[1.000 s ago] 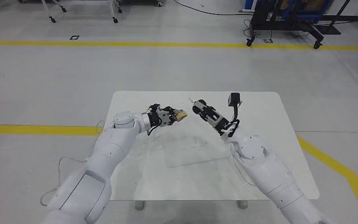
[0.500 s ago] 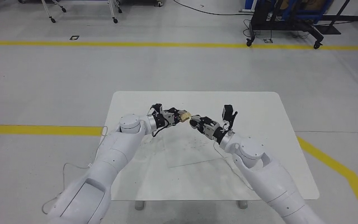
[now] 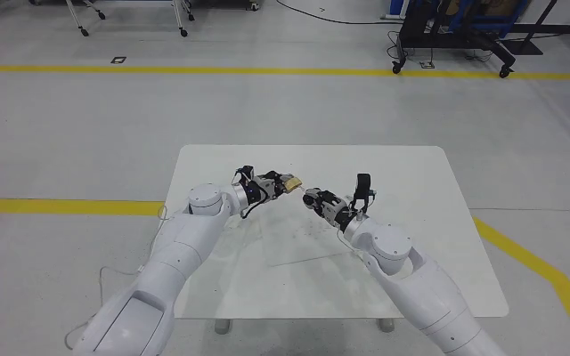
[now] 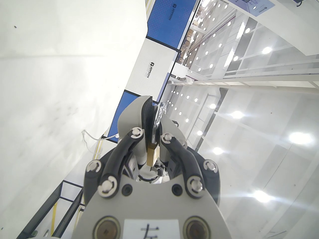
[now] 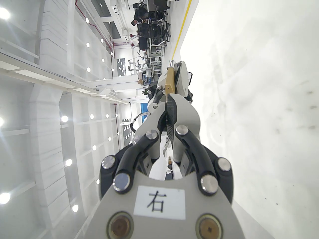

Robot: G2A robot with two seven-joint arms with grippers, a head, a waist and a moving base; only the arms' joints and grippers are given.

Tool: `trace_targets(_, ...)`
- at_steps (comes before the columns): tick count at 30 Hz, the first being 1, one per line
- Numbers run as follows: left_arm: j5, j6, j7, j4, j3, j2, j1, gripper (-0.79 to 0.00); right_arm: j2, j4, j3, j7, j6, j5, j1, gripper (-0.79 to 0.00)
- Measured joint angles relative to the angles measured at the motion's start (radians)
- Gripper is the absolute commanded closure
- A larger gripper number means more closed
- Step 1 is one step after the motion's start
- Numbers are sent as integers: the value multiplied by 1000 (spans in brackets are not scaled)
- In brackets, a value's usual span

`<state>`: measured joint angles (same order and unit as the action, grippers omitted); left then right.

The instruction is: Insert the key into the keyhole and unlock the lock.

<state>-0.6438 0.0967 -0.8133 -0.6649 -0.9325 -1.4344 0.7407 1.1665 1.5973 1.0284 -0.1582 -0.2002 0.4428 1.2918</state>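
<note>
A small brass padlock (image 3: 289,182) is held above the white table (image 3: 419,267) by my left gripper (image 3: 276,184), which is shut on it. In the left wrist view its brass body (image 4: 152,154) and silver shackle (image 4: 159,115) sit between the closed fingers (image 4: 135,115). My right gripper (image 3: 309,196) is shut just right of the lock, tip pointing at it. The right wrist view has the black pads (image 5: 171,110) pressed together right below the lock (image 5: 170,80). The key is hidden between them.
A clear flat sheet (image 3: 303,236) lies on the table under and in front of both grippers. A black wheeled frame (image 3: 454,40) stands on the floor far beyond the table's right side.
My right gripper has swung down, staying close to the padlock. The left gripper with the lock has barely shifted.
</note>
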Motion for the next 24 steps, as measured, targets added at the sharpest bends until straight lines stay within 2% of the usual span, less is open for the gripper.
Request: trace_targets(24, 121, 12, 55, -73, -7, 7, 24, 0, 36, -55, -23, 18, -27, -21, -35, 0)
